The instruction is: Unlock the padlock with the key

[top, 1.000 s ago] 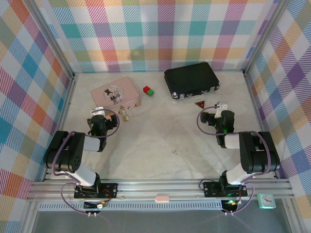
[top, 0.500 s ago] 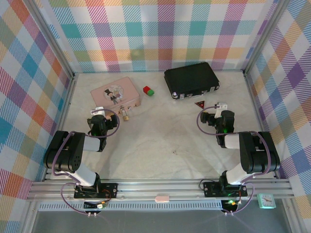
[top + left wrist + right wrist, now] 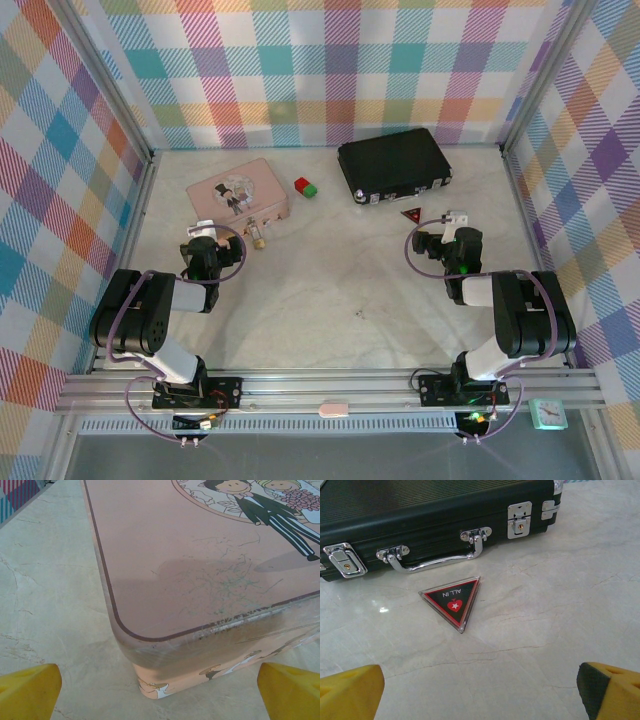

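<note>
**Nothing has shifted in the last second**

The black case (image 3: 394, 165) sits far right, the pink tin (image 3: 238, 192) far left. Spread wide and empty, the left gripper (image 3: 159, 692) faces the tin's corner and the right gripper (image 3: 480, 690) faces the case. The padlock (image 3: 259, 237) lies just beside the tin's near right corner.

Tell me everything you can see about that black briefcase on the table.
The black briefcase lies flat and closed on the marble-look table, toward the back right. Its dark shell looks finely ribbed. The front edge, facing the arms, carries a chrome handle hanging down between two chrome latches, each with a small keyhole, both apparently fastened. A triangular "ALL IN" token lies just in front, not touching it.
</note>
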Controlling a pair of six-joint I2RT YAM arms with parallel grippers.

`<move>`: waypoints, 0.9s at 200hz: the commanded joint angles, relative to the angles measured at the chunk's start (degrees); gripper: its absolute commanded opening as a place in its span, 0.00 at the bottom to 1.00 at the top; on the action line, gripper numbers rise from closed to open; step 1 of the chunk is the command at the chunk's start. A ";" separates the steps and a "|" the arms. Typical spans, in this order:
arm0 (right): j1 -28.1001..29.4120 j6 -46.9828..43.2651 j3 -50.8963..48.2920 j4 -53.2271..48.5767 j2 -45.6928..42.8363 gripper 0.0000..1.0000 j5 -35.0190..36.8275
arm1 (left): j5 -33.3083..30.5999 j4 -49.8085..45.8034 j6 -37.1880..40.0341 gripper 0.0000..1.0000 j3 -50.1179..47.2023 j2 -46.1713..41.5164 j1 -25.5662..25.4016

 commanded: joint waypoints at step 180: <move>42.91 13.06 41.88 -86.55 2.47 0.75 -1.04 | 1.88 -31.75 -35.48 0.99 4.76 -22.45 -15.24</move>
